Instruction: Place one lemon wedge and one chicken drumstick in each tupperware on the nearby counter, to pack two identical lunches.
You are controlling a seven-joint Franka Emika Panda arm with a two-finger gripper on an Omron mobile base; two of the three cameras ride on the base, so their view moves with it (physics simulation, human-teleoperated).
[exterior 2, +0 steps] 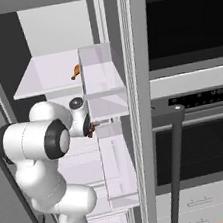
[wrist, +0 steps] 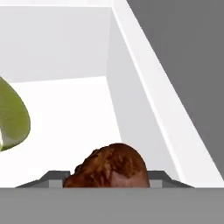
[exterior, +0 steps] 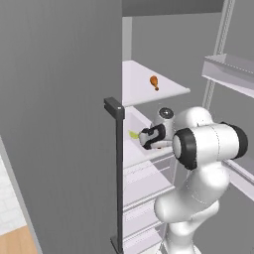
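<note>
— Where is the gripper (exterior: 144,137) seen?
— At frame centre in the left base view, inside the open fridge; its fingers are pinched on a chicken drumstick (wrist: 109,167).
— And the rest?
— A lemon wedge (exterior: 133,134) is seen just left of it; another drumstick (exterior: 154,82) is seen on the upper shelf (exterior: 171,93).
</note>
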